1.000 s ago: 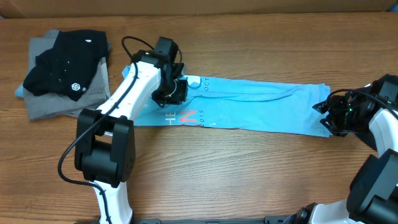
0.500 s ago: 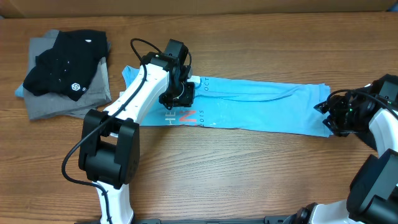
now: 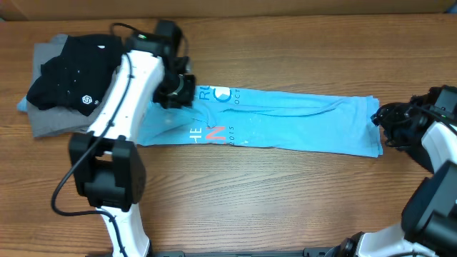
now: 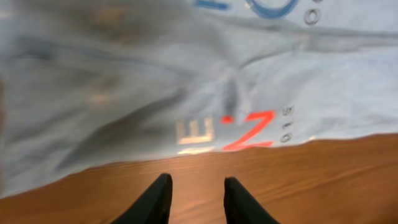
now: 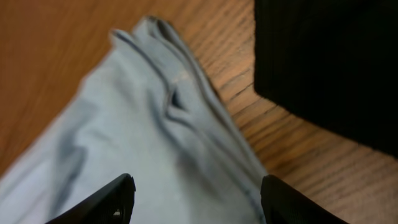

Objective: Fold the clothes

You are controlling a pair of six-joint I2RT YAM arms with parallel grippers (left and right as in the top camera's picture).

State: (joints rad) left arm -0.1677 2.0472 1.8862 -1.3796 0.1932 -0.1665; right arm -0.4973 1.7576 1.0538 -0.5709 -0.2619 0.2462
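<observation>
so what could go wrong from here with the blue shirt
1. The right hand is open over the bunched end of the blue T-shirt; a pinch there might catch only the top layer, letting the fold open.
2. Creases run through the cloth near the lettering ahead of the open left hand; folding now may press them in.
3. The left arm hangs beside the black shirt lying on the grey shirt; a sweep could disturb it.

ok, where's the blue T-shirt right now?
In the overhead view the blue T-shirt lies stretched across the middle, from the black-and-grey shirt pile on the left to the right arm's fingers.
</observation>
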